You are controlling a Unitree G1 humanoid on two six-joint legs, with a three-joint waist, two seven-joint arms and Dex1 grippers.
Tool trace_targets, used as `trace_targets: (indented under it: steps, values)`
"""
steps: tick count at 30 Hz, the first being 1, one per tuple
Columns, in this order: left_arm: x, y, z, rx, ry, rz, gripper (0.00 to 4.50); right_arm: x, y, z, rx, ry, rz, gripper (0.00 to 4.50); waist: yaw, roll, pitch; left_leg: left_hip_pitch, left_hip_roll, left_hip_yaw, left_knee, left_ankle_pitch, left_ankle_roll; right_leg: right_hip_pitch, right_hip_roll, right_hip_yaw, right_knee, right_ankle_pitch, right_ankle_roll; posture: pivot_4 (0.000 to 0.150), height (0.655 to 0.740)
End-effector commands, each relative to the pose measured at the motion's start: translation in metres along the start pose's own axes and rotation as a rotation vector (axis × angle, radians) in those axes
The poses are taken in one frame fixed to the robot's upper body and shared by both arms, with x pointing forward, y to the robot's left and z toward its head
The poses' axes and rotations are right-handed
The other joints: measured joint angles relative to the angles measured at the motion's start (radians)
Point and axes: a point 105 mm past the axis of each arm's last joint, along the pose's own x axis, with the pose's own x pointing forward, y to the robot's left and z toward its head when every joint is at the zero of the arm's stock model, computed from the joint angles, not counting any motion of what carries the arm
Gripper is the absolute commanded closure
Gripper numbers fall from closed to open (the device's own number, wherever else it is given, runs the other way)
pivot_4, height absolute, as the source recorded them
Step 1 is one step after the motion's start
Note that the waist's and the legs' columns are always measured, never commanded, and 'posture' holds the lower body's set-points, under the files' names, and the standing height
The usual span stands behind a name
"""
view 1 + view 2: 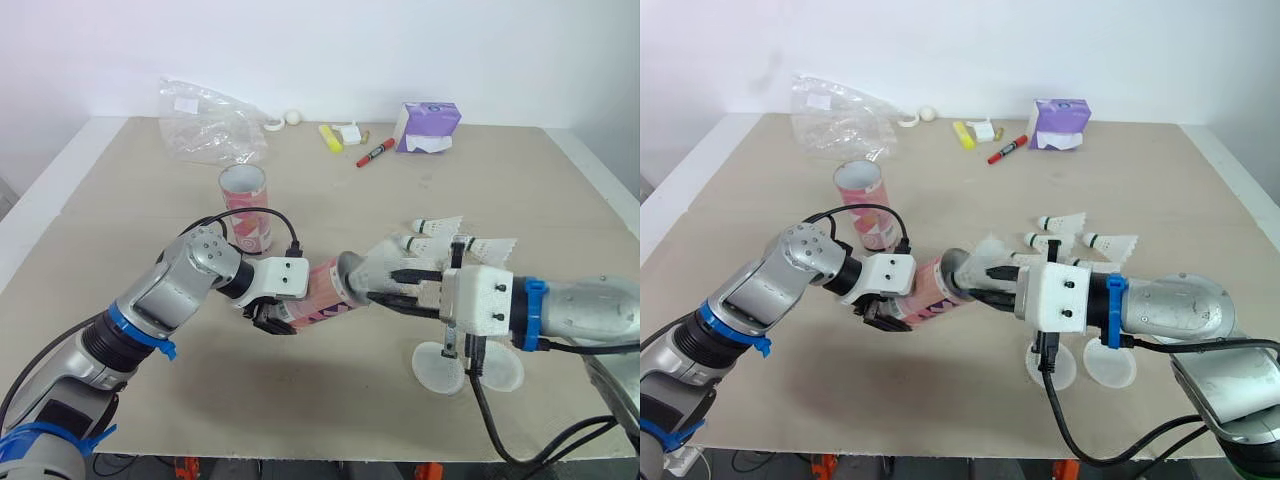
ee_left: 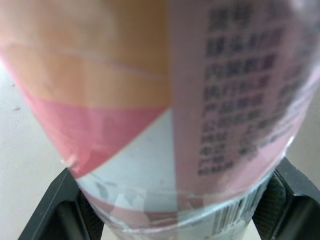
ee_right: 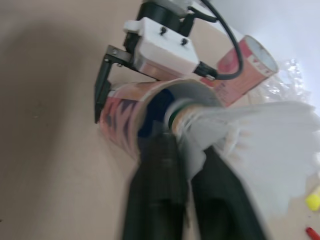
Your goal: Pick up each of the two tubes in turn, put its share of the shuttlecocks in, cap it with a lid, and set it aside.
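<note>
Head cam: L gripper is clamping the tube sideways above the table. R gripper is pinching a shuttlecock at its mouth.
L wrist: pads are squeezing thin card, prob. crushable, so grip mid-body.
R wrist: shuttlecock is looking light and fragile. Hold near cork.

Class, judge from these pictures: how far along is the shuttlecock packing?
Done: nothing capped or set aside. In hand: the left gripper holds one tube on its side while the right gripper holds a shuttlecock at its mouth. Left: loose shuttlecocks on the table, the second tube standing upright, both lids lying unused.
</note>
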Motion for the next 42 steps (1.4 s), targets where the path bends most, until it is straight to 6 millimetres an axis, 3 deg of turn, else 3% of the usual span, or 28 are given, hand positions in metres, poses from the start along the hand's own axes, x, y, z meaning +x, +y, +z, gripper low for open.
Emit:
trace_targets:
  steps: [1,6,7,11,17,25,41,42]
  values:
    - [-0.001,0.000,0.002,0.006,0.001,0.011,1.23,-0.005,-0.003,0.014,-0.026,-0.049,-0.020,2.14,0.000,0.000,0.000,0.000,0.000,0.000,0.000,0.000,0.000,0.000,0.000,0.000,0.000,0.000,0.000,0.150,0.7400]
    - [-0.001,0.000,0.002,0.004,0.004,0.011,1.23,-0.016,-0.012,0.018,0.099,-0.100,-0.109,0.18,0.000,0.000,0.000,0.000,0.000,0.000,0.000,0.000,0.000,0.000,0.000,0.000,0.000,0.000,0.000,0.150,0.7400]
    - [-0.001,0.000,0.002,0.004,0.004,0.012,1.23,-0.022,-0.017,0.013,0.178,-0.102,-0.179,0.08,0.000,0.000,0.000,0.000,0.000,0.000,0.000,0.000,0.000,0.000,0.000,0.000,0.000,0.000,0.000,0.150,0.7400]
    - [-0.001,0.001,0.002,0.007,0.005,0.012,1.23,-0.045,-0.023,-0.032,0.508,-0.029,-0.415,0.08,0.002,-0.001,0.000,0.000,0.000,0.000,0.000,0.000,0.000,0.000,0.000,0.000,0.001,0.000,0.000,0.150,0.7400]
    - [-0.001,-0.001,0.003,0.009,0.003,0.010,1.23,-0.047,0.002,-0.092,0.769,0.115,-0.642,0.08,0.000,0.001,0.000,0.001,0.000,-0.001,0.000,0.000,0.001,0.000,0.001,0.000,0.002,0.000,-0.002,0.150,0.7400]
    - [-0.001,-0.003,0.003,0.005,0.006,0.009,1.23,-0.032,0.011,-0.114,0.927,0.070,-0.710,0.08,-0.003,0.001,0.000,0.001,0.000,0.000,0.000,0.000,0.001,0.000,0.000,0.000,0.002,-0.001,-0.004,0.150,0.7400]
    - [0.000,-0.005,0.004,0.003,0.000,0.026,1.23,0.005,-0.007,-0.135,1.044,-0.013,-0.637,0.08,-0.005,0.002,0.000,0.000,0.000,0.000,0.000,0.000,0.001,-0.001,0.001,0.000,0.001,0.000,-0.001,0.150,0.7400]
    - [0.000,-0.005,0.004,0.003,-0.001,0.027,1.23,0.007,-0.010,-0.137,1.049,-0.018,-0.643,0.31,-0.004,0.002,0.000,0.000,0.000,0.000,0.000,0.000,0.001,-0.001,0.001,0.000,0.001,0.001,-0.001,0.150,0.7400]
